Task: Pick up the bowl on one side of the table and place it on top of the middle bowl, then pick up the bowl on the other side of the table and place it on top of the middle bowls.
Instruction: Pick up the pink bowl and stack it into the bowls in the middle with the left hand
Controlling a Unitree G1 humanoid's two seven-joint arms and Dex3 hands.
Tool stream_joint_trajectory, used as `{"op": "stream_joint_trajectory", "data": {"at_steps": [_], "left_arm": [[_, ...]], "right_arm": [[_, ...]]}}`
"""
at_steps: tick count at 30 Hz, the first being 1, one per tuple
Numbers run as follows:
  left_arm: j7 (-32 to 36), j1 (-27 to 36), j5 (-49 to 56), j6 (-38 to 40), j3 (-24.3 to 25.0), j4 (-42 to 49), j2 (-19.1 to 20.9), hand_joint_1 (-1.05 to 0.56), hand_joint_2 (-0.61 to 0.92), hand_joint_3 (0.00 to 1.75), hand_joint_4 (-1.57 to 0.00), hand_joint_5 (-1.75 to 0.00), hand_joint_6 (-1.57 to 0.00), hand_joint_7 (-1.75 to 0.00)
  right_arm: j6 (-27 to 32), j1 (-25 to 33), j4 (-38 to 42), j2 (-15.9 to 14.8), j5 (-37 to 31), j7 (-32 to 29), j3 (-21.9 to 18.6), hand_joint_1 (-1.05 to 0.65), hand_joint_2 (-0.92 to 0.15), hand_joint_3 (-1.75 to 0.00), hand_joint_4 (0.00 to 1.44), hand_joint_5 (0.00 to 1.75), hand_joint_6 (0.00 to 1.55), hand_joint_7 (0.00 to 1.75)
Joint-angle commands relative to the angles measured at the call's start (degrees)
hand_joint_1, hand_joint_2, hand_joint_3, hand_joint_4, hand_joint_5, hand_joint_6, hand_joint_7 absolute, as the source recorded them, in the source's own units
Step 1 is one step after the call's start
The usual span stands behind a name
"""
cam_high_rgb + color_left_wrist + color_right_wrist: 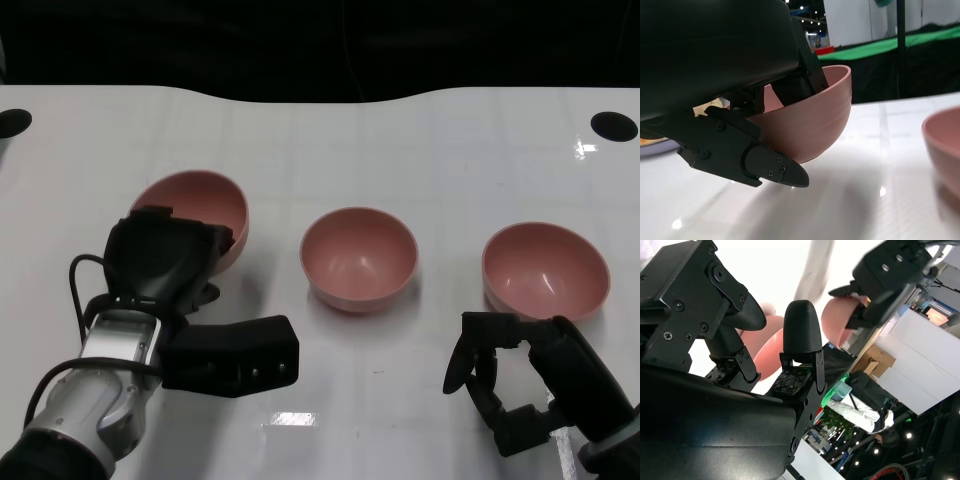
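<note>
A pink bowl (pixel 812 122) is held by the left hand (pixel 735 95), tilted and lifted clear of the white table (pixel 850 200); black fingers (pixel 807 75) are seen inside its rim, while another (pixel 770 167) is pressed beneath its outer wall; beyond the fingertips, well apart, the edge of a second pink bowl (pixel 942 137) is seen resting on the table.

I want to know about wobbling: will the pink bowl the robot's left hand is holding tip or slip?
Probably wobbly: the left bowl has a round underside and already leans. Its glossy wall may slide between the left hand's fingers. It looks stiff.
</note>
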Motion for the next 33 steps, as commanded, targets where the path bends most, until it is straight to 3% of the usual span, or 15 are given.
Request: {"op": "stream_joint_trajectory", "data": {"at_steps": [1, 9, 10, 11, 12, 14, 17, 19, 22, 23, 25, 27, 28, 31, 33], "left_arm": [[-1.06, 1.44, 0.14, 0.67, 0.85, -3.83, 2.13, -0.25, 0.90, 0.09, -0.86, -1.75, -1.16, -0.23], [-3.82, 2.65, 0.46, 0.65, 1.66, -11.15, 3.26, -0.27, 0.92, 0.11, -0.84, -1.75, -1.14, -0.23], [-3.97, 2.74, 0.48, 0.08, 1.65, -12.68, 3.35, -0.26, 0.90, 0.15, -0.85, -1.75, -1.06, -0.64], [-4.11, 2.82, 0.50, -0.31, 1.65, -13.79, 3.43, -0.25, 0.89, 0.17, -0.86, -1.75, -0.94, -0.89], [-4.26, 2.90, 0.51, -0.52, 1.65, -14.51, 3.49, -0.25, 0.89, 0.19, -0.86, -1.75, -0.87, -1.05], [-4.52, 3.04, 0.56, -0.56, 1.72, -14.96, 3.55, -0.25, 0.88, 0.20, -0.86, -1.75, -0.83, -1.14], [-4.26, 2.07, 0.27, -2.46, 1.16, -15.38, 3.00, -0.25, 0.88, 0.21, -0.86, -1.75, -0.82, -1.17], [-3.86, 0.52, -0.21, -5.19, 0.41, -15.48, 2.12, -0.27, 0.87, 0.30, -0.87, -1.75, -0.87, -1.05], [-4.61, -0.93, -0.39, -6.81, 0.23, -14.82, 0.82, -0.27, 0.70, 0.65, -0.87, -1.75, -0.98, -0.79], [-4.71, -1.13, -0.34, -7.14, 0.31, -14.64, 0.55, -0.27, 0.64, 0.77, -0.87, -1.75, -0.99, -0.81], [-4.40, -1.66, 0.04, -7.90, 0.21, -14.08, 0.20, -0.27, 0.60, 0.83, -0.88, -1.75, -0.99, -0.87], [-3.39, -2.50, 0.16, -9.48, -0.10, -12.90, -0.26, -0.27, 0.59, 0.85, -0.89, -1.75, -0.89, -1.16], [-3.23, -2.82, 0.18, -10.10, -0.19, -12.41, -0.47, -0.27, 0.59, 0.85, -0.89, -1.75, -0.86, -1.22], [-3.87, -3.72, 0.59, -10.85, -0.65, -11.23, -1.19, -0.26, 0.56, 0.76, -0.90, -1.75, -0.86, -1.24], [-4.42, -4.27, 0.14, -11.70, -0.95, -10.40, -1.72, -0.31, 0.69, 0.44, -0.90, -1.75, -0.89, -1.11]], "right_arm": [[-0.21, 0.07, -0.12, -0.52, 0.05, -0.45, -0.18, 0.04, -0.14, -1.62, 0.88, 1.75, 0.86, 1.32], [-0.25, 0.16, -0.15, -0.56, 0.19, -0.33, -0.15, 0.07, -0.14, -1.61, 0.88, 1.75, 0.86, 1.32], [-0.27, 0.18, -0.21, -0.58, 0.11, -0.37, -0.16, 0.07, -0.14, -1.61, 0.88, 1.75, 0.86, 1.32], [-0.27, 0.20, -0.26, -0.59, 0.06, -0.40, -0.16, 0.06, -0.14, -1.61, 0.88, 1.75, 0.86, 1.32], [-0.25, 0.22, -0.31, -0.60, 0.02, -0.42, -0.17, 0.06, -0.14, -1.61, 0.88, 1.75, 0.86, 1.32], [-0.22, 0.23, -0.35, -0.60, 0.00, -0.43, -0.17, 0.06, -0.15, -1.61, 0.88, 1.75, 0.86, 1.32], [-0.32, 0.17, -0.29, -0.56, 0.07, -0.30, -0.06, 0.06, -0.15, -1.61, 0.88, 1.75, 0.86, 1.32], [-0.40, 0.12, -0.29, -0.48, 0.07, -0.21, 0.07, 0.05, -0.15, -1.60, 0.88, 1.75, 0.85, 1.32], [-0.45, 0.19, -0.42, -0.36, -0.06, -0.39, 0.13, 0.04, -0.15, -1.59, 0.88, 1.75, 0.85, 1.32], [-0.42, 0.22, -0.47, -0.35, -0.09, -0.43, 0.14, 0.04, -0.16, -1.59, 0.88, 1.75, 0.85, 1.32], [-0.20, 0.31, -0.63, -0.28, -0.20, -0.55, 0.12, 0.04, -0.16, -1.59, 0.88, 1.75, 0.85, 1.32], [0.06, 0.35, -0.79, -0.24, -0.55, -0.77, 0.10, 0.04, -0.16, -1.60, 0.88, 1.75, 0.85, 1.32], [0.12, 0.35, -0.79, -0.23, -0.54, -0.77, 0.12, 0.04, -0.16, -1.60, 0.88, 1.75, 0.85, 1.32], [-0.01, 0.15, -0.40, -0.12, 0.12, -0.33, 0.31, 0.06, -0.16, -1.60, 0.88, 1.75, 0.85, 1.32], [0.16, 0.18, -0.52, -0.12, -0.05, -0.37, 0.37, 0.06, -0.15, -1.60, 0.88, 1.75, 0.85, 1.32]]}}
